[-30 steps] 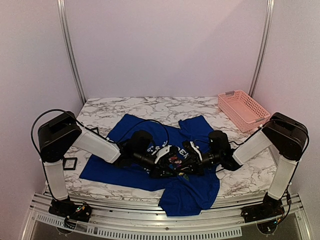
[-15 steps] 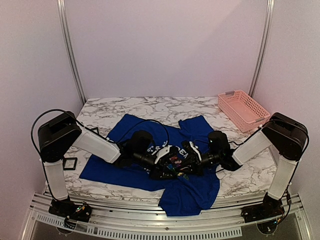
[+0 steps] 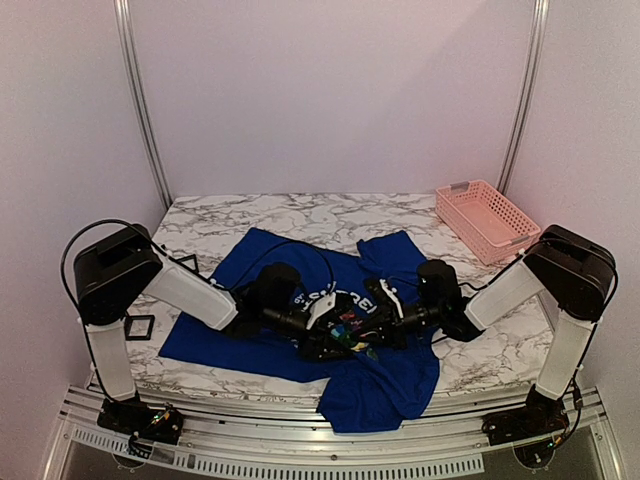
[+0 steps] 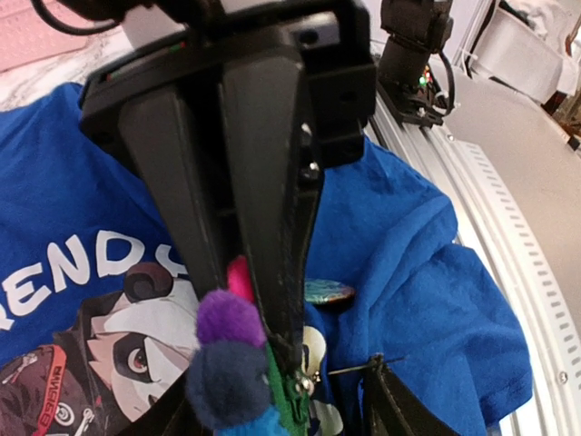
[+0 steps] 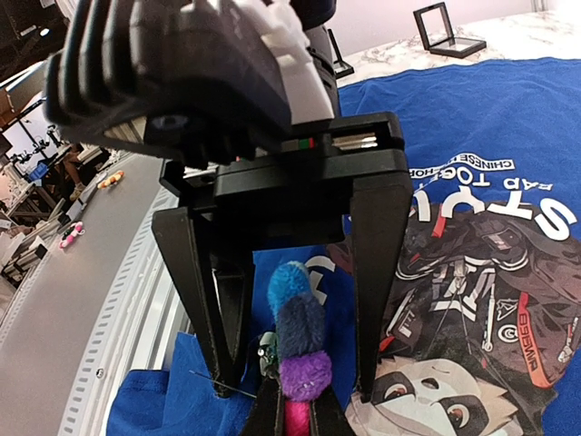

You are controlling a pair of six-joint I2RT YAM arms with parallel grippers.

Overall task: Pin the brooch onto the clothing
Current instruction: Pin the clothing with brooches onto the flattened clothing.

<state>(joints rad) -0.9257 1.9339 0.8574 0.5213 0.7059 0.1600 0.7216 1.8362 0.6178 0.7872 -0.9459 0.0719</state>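
Right tool (image 5: 295, 420) pinches the fuzzy brooch (image 5: 300, 341) (blue, navy, purple, pink); left tool (image 5: 292, 389) spread.

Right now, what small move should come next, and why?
Likely draw the left gripper back: its jaws stand open either side of the brooch, which the right gripper pinches shut over the T-shirt, so the left holds nothing.

Left arm (image 3: 190, 292): is reaching low and inward, toward the right hand.
Left hand (image 5: 292, 386): is holding its fingers apart, straddling the right hand's fingertips.
Right arm (image 3: 500, 288): is reaching low and inward, mirroring the left arm.
Right hand (image 4: 259, 304): is pinching the brooch (image 5: 295, 336) between closed fingers, meeting the left hand tip to tip.
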